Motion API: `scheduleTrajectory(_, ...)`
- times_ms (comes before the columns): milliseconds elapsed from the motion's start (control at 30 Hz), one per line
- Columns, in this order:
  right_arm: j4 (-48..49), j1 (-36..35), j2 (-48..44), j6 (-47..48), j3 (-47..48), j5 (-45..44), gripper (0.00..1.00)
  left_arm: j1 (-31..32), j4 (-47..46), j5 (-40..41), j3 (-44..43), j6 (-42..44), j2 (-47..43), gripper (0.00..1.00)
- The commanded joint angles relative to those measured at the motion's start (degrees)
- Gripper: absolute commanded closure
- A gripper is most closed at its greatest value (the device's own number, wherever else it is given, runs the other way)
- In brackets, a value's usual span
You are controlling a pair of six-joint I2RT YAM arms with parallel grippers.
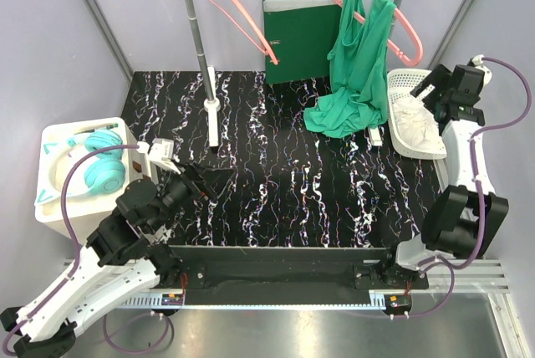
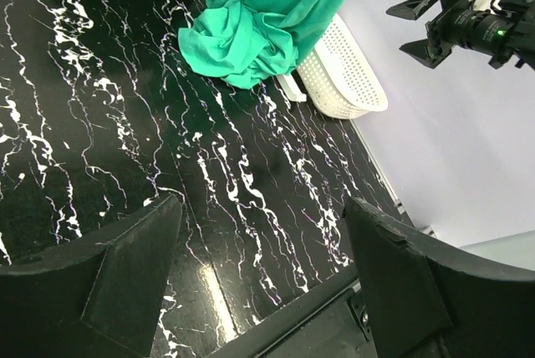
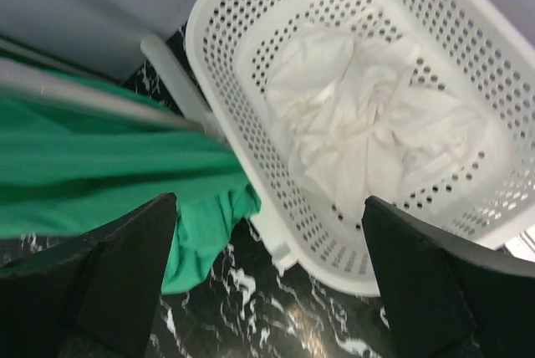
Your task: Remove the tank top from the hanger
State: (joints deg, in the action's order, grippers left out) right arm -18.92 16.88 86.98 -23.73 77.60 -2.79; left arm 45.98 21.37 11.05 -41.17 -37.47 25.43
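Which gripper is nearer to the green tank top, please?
Right. The right gripper hovers over the white basket, just beside the tank top; the left gripper is far across the table.

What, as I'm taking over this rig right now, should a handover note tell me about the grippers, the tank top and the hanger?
Left gripper: open, empty, raised over the left side of the table.
Right gripper: open, empty, raised above the white basket, just beside the tank top.
Tank top: green, hanging from the pink hanger at the back right, its lower part bunched on the table.
Done: nothing that shows; the top is not yet off the hanger.
Left: grasp the top and work its straps off the hanger.
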Motion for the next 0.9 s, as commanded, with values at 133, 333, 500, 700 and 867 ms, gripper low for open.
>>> scheduleTrajectory(133, -10.3, -0.2, -14.1, 2.4, -2.5, 3.1, 0.0, 0.0, 0.9, -2.5, -3.3, 2.7, -0.4, 0.16)
scheduleTrajectory(333, -13.0, -0.3, -23.3, 5.0, 3.3, 1.9, 0.0, 0.0, 1.8, -10.0, -3.6, 1.2, 2.6, 0.16)
scheduleTrajectory(500, -12.2, -0.3, -23.0, 6.1, 11.2, 10.6, 0.0, 0.0, 1.8, -15.2, -2.0, -2.6, 7.7, 0.17)
scheduleTrajectory(700, -13.4, -0.4, -12.5, 4.5, 25.5, 26.9, 0.0, 0.1, -0.7, -16.7, -0.8, -3.9, 8.9, 0.18)
scheduleTrajectory(867, -13.9, -4.1, -4.4, 5.8, 35.7, 31.3, 0.02, 0.1, -5.5, -14.7, 2.2, -4.4, 5.9, 0.18)
